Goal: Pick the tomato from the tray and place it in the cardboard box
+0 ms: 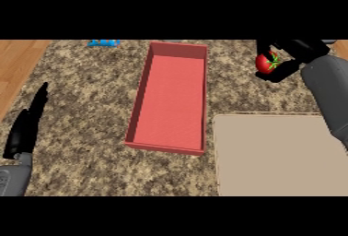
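A red tomato [266, 63] with a green stem is held at the upper right, with my right hand [285, 60] curled round it above the counter. It hangs to the right of the long red box [139, 106], which lies open in the middle of the counter with nothing inside. The beige tray [279, 156] sits at the lower right, below the tomato, and its surface is bare. My left hand [26, 124] rests at the left edge with its fingers straight and pointing up.
A small blue object [104, 43] shows at the top left of the speckled counter [81, 92]. A wooden strip [17, 64] runs along the counter's left side.
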